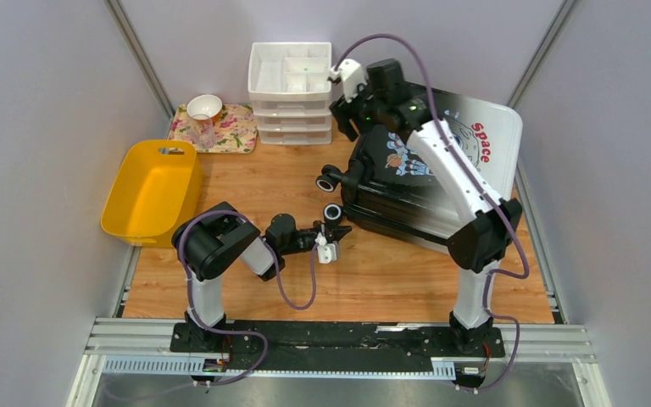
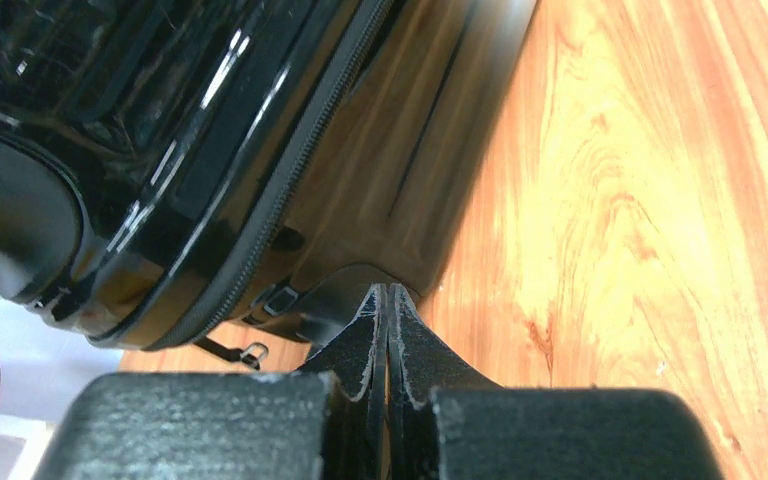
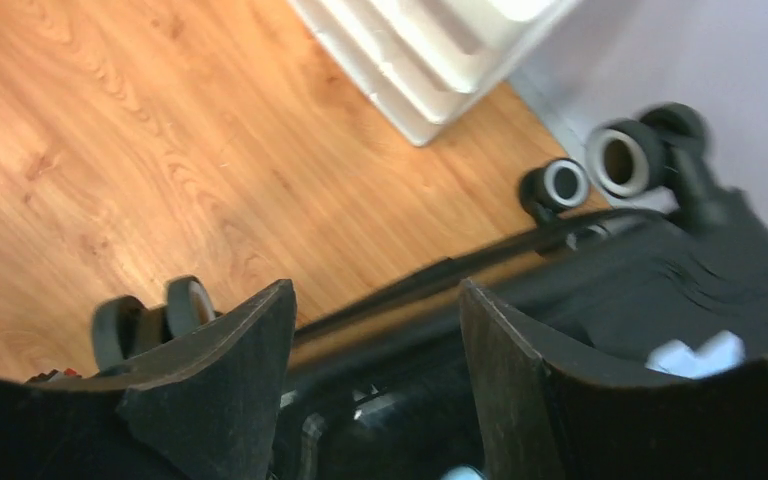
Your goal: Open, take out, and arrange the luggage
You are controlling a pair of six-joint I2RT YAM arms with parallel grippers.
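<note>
Luggage (image 1: 381, 197): lying flat, wheel end beneath right gripper.
Left gripper (image 2: 388, 296): closed, holding nothing, tips at luggage's lower corner.
Right gripper (image 3: 375, 292): jaws apart, holding nothing.

One word can be read: "SPACE" (image 1: 480, 142), in red capital letters on the white end of the suitcase (image 1: 386, 199) lid. In the top view it stands to the right of the right gripper (image 1: 346, 119), past that arm's white forearm, and runs slanted along the lid. The cartoon print (image 1: 403, 157) on the black part of the lid, just beside the same gripper, may carry lettering, but it is too small to read.
</note>
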